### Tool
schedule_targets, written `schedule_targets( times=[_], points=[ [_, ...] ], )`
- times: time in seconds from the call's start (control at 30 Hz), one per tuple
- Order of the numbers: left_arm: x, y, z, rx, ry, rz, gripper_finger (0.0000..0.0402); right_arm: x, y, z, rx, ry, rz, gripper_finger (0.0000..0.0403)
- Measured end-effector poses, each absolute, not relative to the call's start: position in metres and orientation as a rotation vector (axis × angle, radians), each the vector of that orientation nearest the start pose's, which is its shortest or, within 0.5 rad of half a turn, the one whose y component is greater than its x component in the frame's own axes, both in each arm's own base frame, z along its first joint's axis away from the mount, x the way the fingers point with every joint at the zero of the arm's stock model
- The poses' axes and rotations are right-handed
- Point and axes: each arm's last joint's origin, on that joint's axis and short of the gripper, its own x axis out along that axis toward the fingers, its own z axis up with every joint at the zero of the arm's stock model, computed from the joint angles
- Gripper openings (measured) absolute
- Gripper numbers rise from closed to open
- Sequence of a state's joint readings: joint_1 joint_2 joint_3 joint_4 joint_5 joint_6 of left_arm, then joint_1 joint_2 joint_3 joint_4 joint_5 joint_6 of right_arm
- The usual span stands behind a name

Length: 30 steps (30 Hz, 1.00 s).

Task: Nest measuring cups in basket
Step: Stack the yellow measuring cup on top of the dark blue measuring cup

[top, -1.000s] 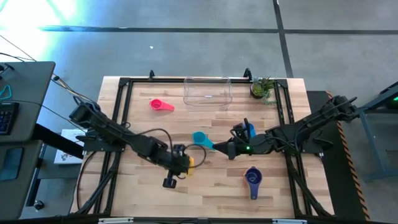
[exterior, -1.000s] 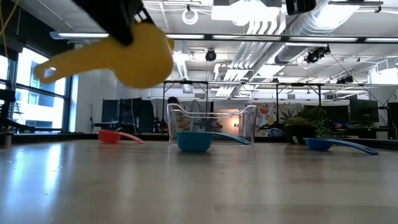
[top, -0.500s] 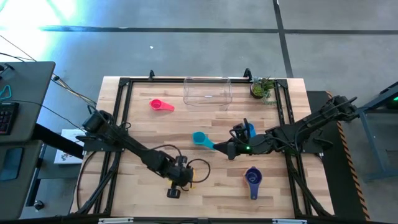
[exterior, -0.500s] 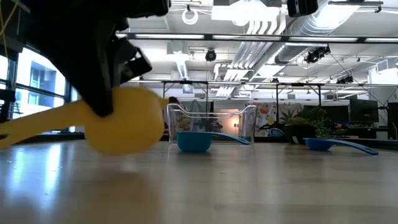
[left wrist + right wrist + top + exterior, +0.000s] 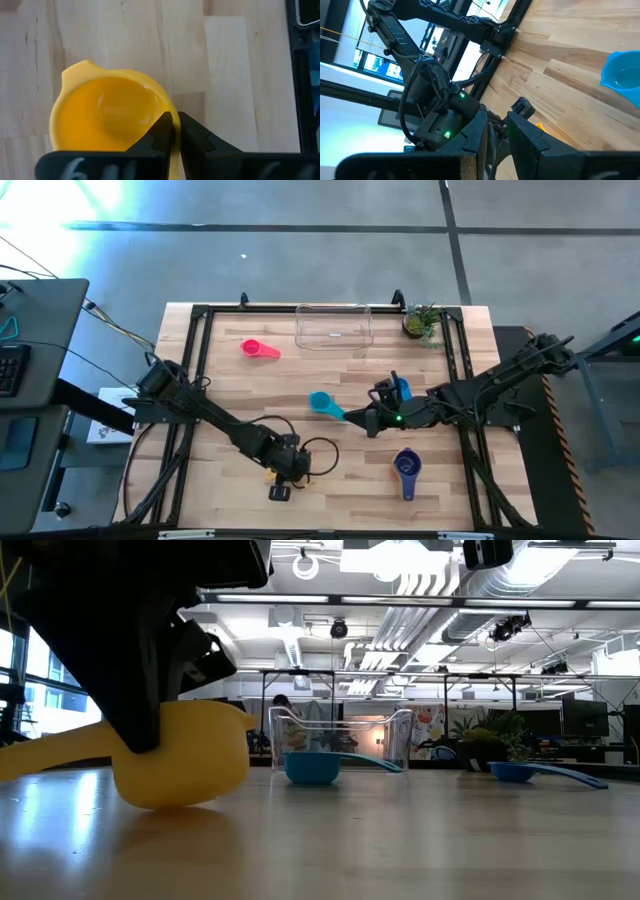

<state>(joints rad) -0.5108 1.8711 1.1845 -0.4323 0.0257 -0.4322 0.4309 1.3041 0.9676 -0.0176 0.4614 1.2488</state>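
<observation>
My left gripper (image 5: 283, 472) is low near the table's front edge and shut on a yellow measuring cup (image 5: 107, 112), which also shows large in the low view (image 5: 180, 758). My right gripper (image 5: 366, 421) hovers mid-table with its fingers slightly open and empty (image 5: 495, 135), just right of a teal cup (image 5: 320, 402) that sits bottom-down on the wood. A pink cup (image 5: 258, 349), a blue cup (image 5: 401, 389) and a purple-blue cup (image 5: 405, 465) lie on the table. The clear basket (image 5: 333, 327) stands at the far edge. My left gripper pinches the yellow cup between its two fingers (image 5: 162, 131) at the rim where the handle begins (image 5: 174, 150). The fingers come from above, pointing down. The cup sits opening up with its bottom (image 5: 170, 802) on the table and its handle (image 5: 50, 750) sticking out sideways.
A small potted plant (image 5: 422, 322) stands at the far right corner beside the basket. A black frame (image 5: 195, 360) runs around the table's edges. Bare wood lies between the yellow cup and the purple-blue cup.
My left gripper has gone down and toward the table's near edge, still shut on the yellow cup. The cup, held high above the table a second ago, now rests on the wood. My right arm has kept still.
</observation>
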Motion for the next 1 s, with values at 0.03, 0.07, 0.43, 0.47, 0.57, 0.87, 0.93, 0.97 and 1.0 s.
schedule_targets(
  times=[0.03,0.07,0.43,0.47,0.57,0.87,0.93,0.97,1.0],
  points=[
    [0.320,-0.180,0.159,-0.116,1.179,-0.223,0.0023,0.268,0.109,0.301,1.084,0.254,-0.222,0.0067],
    [0.320,-0.179,0.158,-0.120,1.184,-0.222,0.0028,0.268,0.109,0.301,1.084,0.254,-0.223,0.0067],
    [0.327,-0.167,0.159,-0.231,1.227,-0.265,0.0089,0.268,0.109,0.301,1.084,0.255,-0.223,0.0067],
    [0.327,-0.166,0.159,-0.238,1.229,-0.265,0.0093,0.268,0.109,0.301,1.084,0.255,-0.223,0.0067],
    [0.328,-0.165,0.160,-0.272,1.240,-0.281,0.0102,0.268,0.109,0.301,1.084,0.255,-0.222,0.0067],
    [0.332,-0.162,0.177,-0.292,1.297,-0.344,0.0106,0.268,0.109,0.301,1.067,0.264,-0.210,0.0067],
    [0.332,-0.161,0.181,-0.259,1.320,-0.332,0.0106,0.268,0.110,0.301,1.062,0.273,-0.198,0.0067],
    [0.332,-0.161,0.184,-0.246,1.323,-0.330,0.0106,0.268,0.110,0.301,1.062,0.276,-0.194,0.0067],
    [0.333,-0.161,0.187,-0.234,1.328,-0.331,0.0106,0.268,0.110,0.301,1.063,0.280,-0.190,0.0067]
  ],
)
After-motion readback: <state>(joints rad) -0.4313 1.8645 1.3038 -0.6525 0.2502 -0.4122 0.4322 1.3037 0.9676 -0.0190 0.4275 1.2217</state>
